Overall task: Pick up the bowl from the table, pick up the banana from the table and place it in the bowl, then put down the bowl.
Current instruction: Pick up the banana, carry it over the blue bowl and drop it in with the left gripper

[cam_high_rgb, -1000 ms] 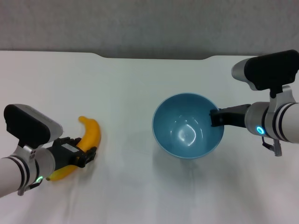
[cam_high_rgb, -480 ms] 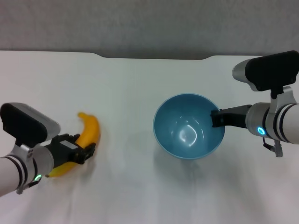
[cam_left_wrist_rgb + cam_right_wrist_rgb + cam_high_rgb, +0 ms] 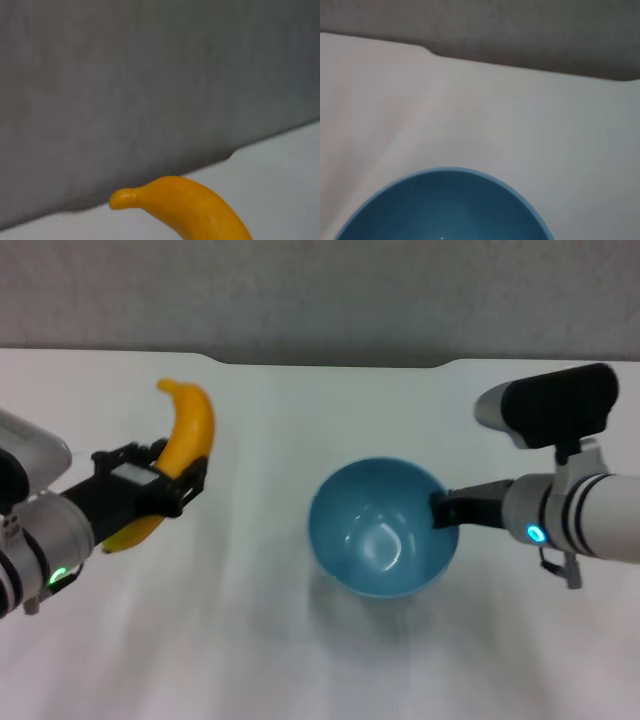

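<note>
My left gripper (image 3: 168, 483) is shut on the yellow-orange banana (image 3: 184, 436) and holds it above the white table (image 3: 260, 400) at the left. The banana's tip also shows in the left wrist view (image 3: 185, 205). My right gripper (image 3: 442, 510) is shut on the right rim of the light-blue bowl (image 3: 380, 528) and holds it above the table at centre right, its shadow below it. The bowl's rim shows in the right wrist view (image 3: 445, 205). The bowl holds nothing. The banana is to the left of the bowl, apart from it.
The table's far edge has a shallow notch (image 3: 330, 363) with a grey wall behind it. Bare white tabletop lies between the two arms and in front of them.
My left gripper has lifted the banana off the table and moved it up. My right gripper has shifted the bowl to the left and slightly toward me.
</note>
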